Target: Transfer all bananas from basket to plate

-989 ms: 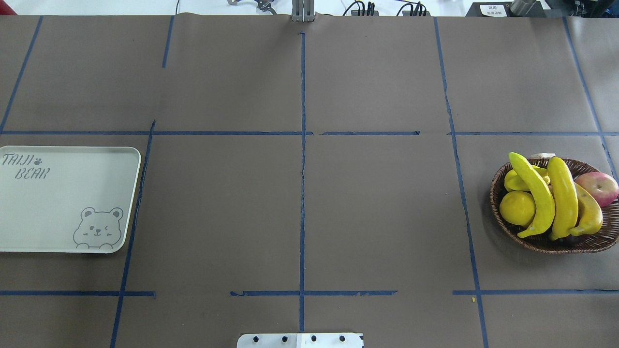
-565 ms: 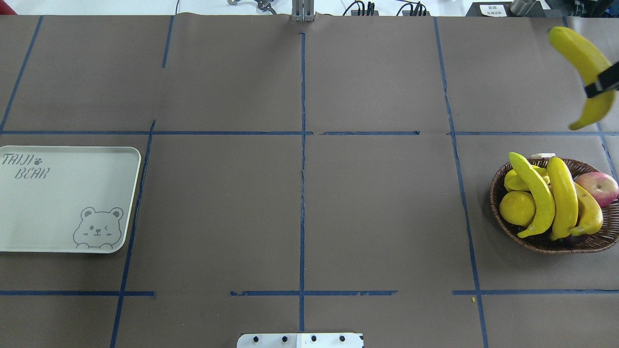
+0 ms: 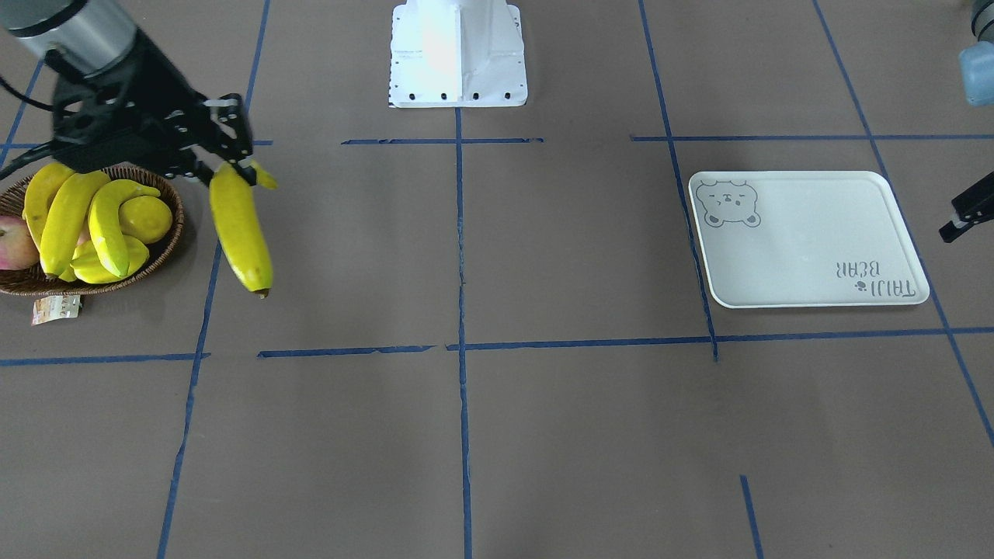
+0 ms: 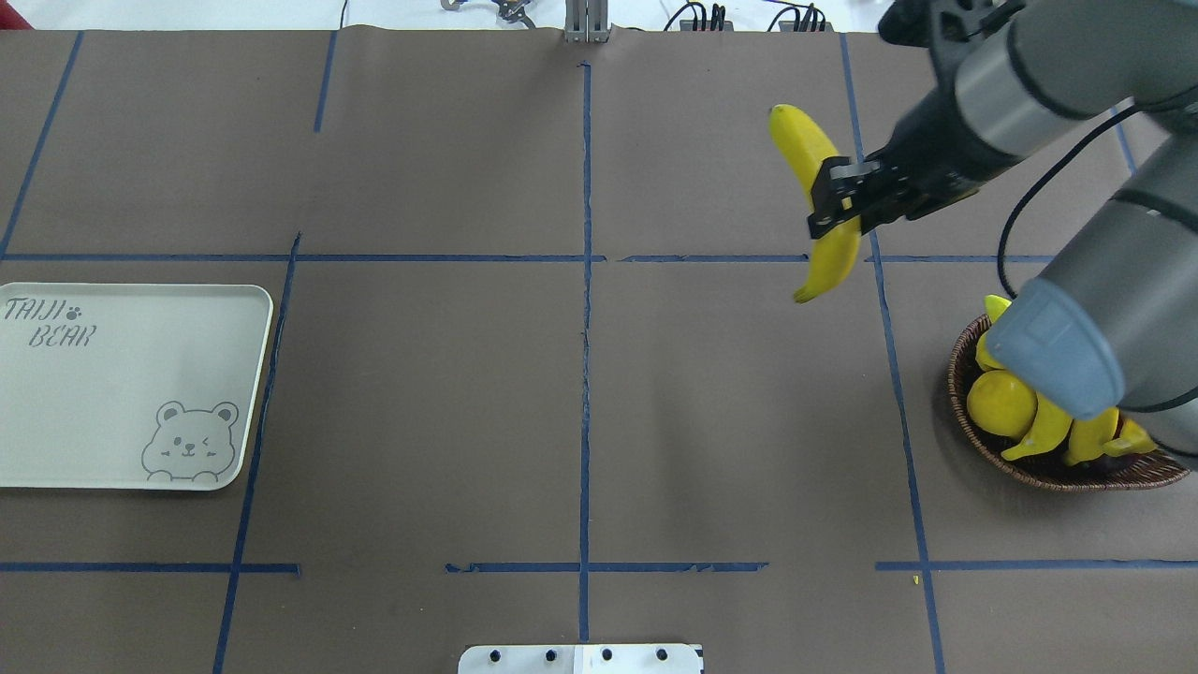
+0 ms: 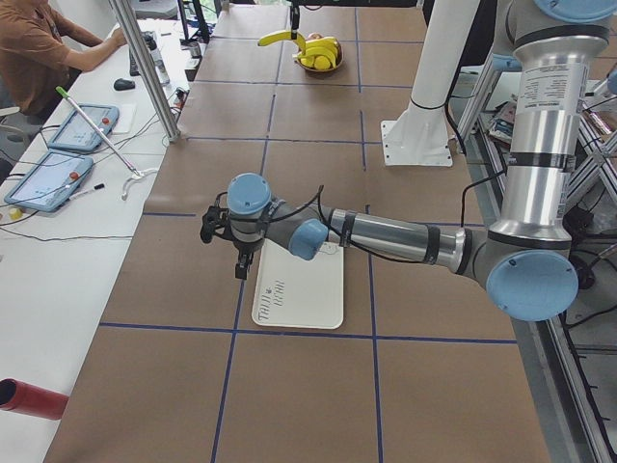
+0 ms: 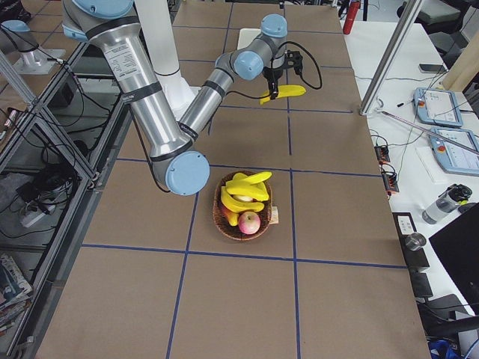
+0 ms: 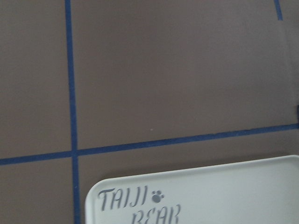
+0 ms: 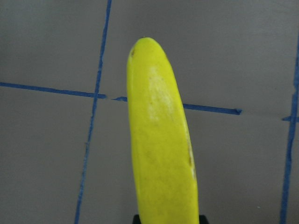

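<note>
Worktop: brown paper (image 4: 421,421) covered it, gridded with blue tape (image 4: 585,374).
Side desk (image 5: 58,309): white, along the worktop's far edge, carried two tablets (image 5: 48,180).
Operator: a person (image 5: 34,48) in brown sat at it.

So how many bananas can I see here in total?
4. One banana hangs in the right gripper, in the air outside the basket; three bananas lie side by side in the basket. More could be hidden beneath them.

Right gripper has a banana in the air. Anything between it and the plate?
Nothing visible. Between the banana in the right gripper and the plate, only taped brown table shows. The left gripper hovers beyond the plate's far side, off that path.
</note>
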### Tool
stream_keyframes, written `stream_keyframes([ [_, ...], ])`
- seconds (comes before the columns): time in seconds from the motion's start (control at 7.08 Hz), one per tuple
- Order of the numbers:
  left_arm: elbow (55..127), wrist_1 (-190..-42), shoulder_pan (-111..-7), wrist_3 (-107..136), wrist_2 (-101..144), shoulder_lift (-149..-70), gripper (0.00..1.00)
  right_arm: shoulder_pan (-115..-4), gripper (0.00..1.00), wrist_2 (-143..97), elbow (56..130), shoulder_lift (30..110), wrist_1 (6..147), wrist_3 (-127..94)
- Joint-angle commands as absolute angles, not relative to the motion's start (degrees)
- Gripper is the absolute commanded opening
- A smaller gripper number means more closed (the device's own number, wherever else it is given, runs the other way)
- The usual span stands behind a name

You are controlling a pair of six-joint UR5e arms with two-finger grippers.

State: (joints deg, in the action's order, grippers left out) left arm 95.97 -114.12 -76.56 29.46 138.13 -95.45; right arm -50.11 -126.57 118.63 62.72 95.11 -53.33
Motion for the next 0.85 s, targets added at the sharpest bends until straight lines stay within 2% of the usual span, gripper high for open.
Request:
stream_keyframes([
  [0.0, 95.63, -127.38, -63.97, 55.93, 138.08, -103.49, 1.0, -38.9, 0.02, -116.24, 118.56, 61.44, 85.56, -67.8],
  [0.28, 95.62, -130.43, -60.3, 73.31, 137.64, -112.11, 0.99, -33.25, 0.02, -112.07, 118.57, 59.34, 85.08, -71.44],
  [0.42, 95.62, -132.08, -58.47, 79.13, 137.29, -114.5, 0.99, -30.26, 0.02, -109.28, 118.56, 57.85, 85.08, -72.76],
  [0.71, 95.97, -144.34, -52.95, 98.51, 130.31, -116.97, 0.99, -27.52, 0.02, -106.7, 118.48, 55.99, 85.08, -74.7],
])
